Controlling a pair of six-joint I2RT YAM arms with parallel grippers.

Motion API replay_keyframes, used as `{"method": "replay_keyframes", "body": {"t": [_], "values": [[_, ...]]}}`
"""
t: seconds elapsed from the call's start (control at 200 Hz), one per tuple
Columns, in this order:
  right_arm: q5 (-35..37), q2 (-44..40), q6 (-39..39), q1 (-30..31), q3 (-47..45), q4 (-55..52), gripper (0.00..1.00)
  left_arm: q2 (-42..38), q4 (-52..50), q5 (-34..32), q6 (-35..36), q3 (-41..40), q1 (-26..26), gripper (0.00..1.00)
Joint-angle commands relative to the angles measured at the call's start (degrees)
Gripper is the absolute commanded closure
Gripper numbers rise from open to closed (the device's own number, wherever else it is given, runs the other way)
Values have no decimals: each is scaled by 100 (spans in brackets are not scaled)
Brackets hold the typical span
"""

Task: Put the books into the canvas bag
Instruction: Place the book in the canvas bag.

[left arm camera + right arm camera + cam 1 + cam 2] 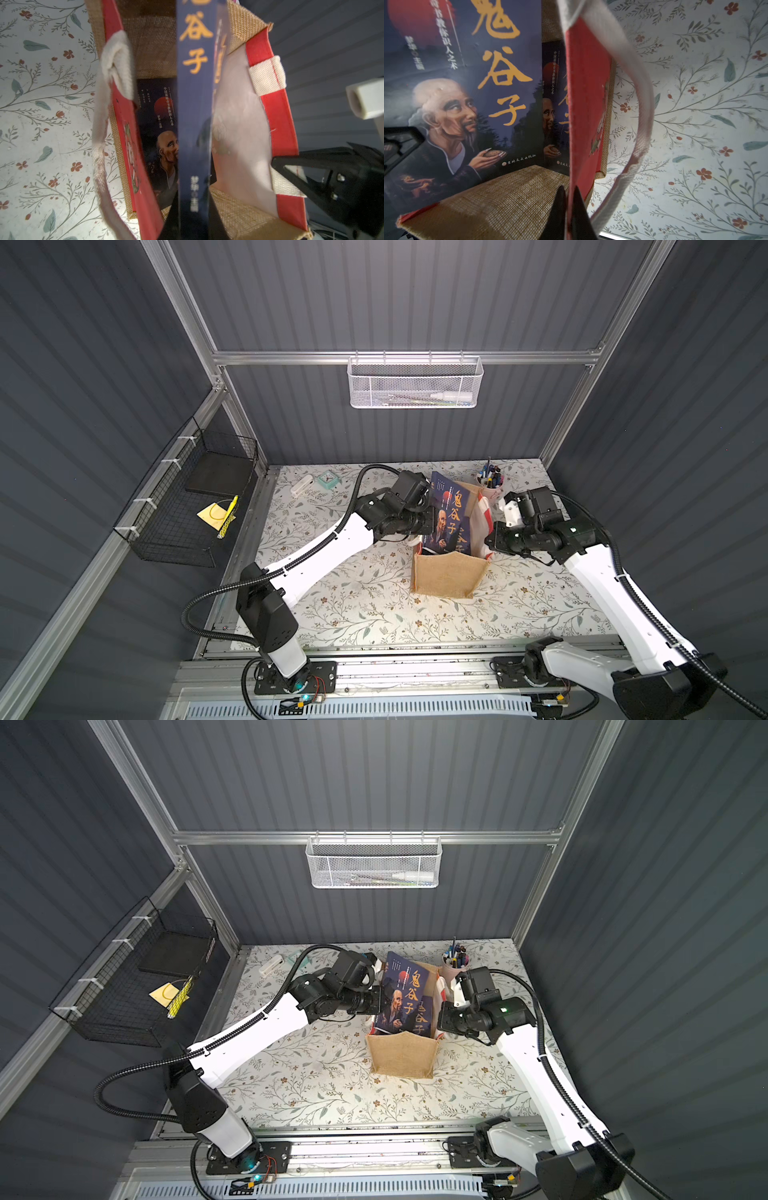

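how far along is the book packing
Done: the inner book already stands inside the bag. In hand: the left end effector is shut on the second book, partly lowered, its top above the rim. The right end effector pinches the bag's red panel. Left: lower and release it. No other books show on the table.

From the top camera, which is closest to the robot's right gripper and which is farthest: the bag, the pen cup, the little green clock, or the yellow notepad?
From the right gripper, in a top view:
1. canvas bag: pinched at its side panel, touching.
2. pen cup: just behind the bag.
3. green clock: across at the back, on the left side.
4. yellow notepad: farthest, in the black wire basket at the left.
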Motion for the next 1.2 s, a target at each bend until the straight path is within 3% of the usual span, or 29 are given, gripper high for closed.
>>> {"method": "replay_keyframes", "body": {"t": [0.0, 0.24, 0.415, 0.775, 0.996, 1.136, 1.196], "values": [[-97, -21, -103, -25, 219, -15, 97, -264, -299, -310, 306, 499, -203, 100], [-456, 25, -241, -3, 205, 21, 98, 607, -1008, -518, -309, 1457, -475, 100], [-514, 5, -253, 5, 178, -6, 98, 1216, -757, -45, -900, 1934, -489, 100], [-525, -83, -288, 14, 180, -65, 99, 1438, 528, 643, -1459, 1134, -301, 100], [-505, -67, -280, 14, 186, -18, 99, 1442, 681, 474, -1190, 30, 101, 100], [-560, 5, -262, 13, 176, 38, 99, 1413, 518, 240, -1065, -221, 152, 100], [-574, 31, -254, 13, 178, 60, 98, 1363, 413, 171, -974, -150, 147, 87]]}}
